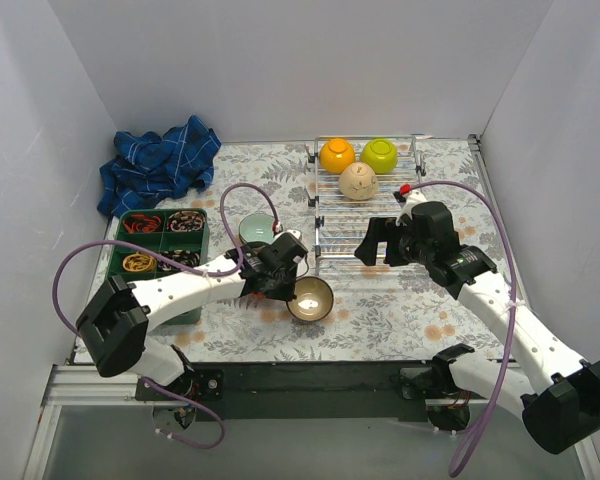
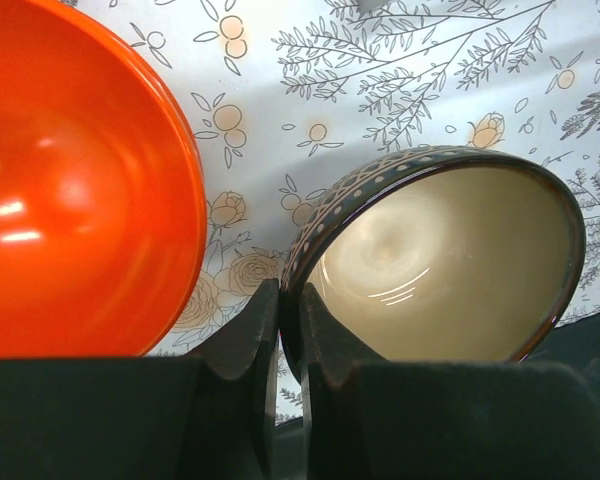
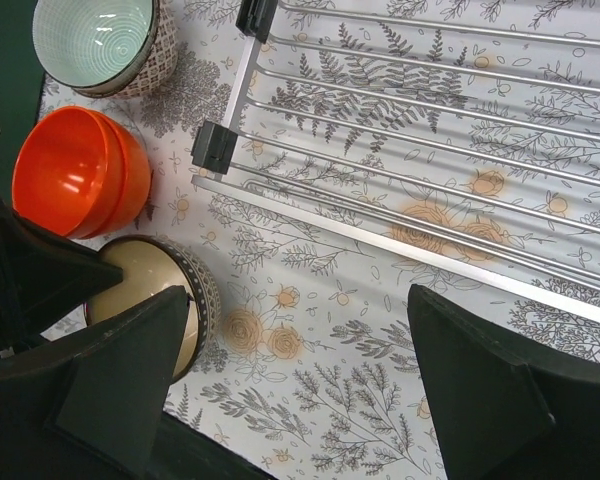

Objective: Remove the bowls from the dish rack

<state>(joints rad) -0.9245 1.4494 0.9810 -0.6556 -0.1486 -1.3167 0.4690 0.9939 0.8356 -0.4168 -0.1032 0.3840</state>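
My left gripper (image 1: 292, 283) is shut on the rim of the dark brown bowl (image 1: 311, 298), which has a cream inside and sits tilted low over the table in front of the dish rack (image 1: 340, 225). The left wrist view shows the fingers (image 2: 250, 340) pinching its dotted rim (image 2: 450, 260), with a red-orange bowl (image 2: 80, 190) beside it. The orange-yellow (image 1: 337, 155), lime green (image 1: 379, 154) and speckled beige (image 1: 359, 181) bowls lie upside down at the rack's far end. My right gripper (image 1: 380, 240) is open and empty over the rack's near end (image 3: 430, 110).
Stacked red-orange bowls (image 3: 75, 172) and a pale blue-green bowl with a patterned outside (image 3: 95, 38) stand on the table left of the rack. A green compartment tray (image 1: 202, 235) and a blue cloth (image 1: 160, 165) lie at the left. White walls close the sides.
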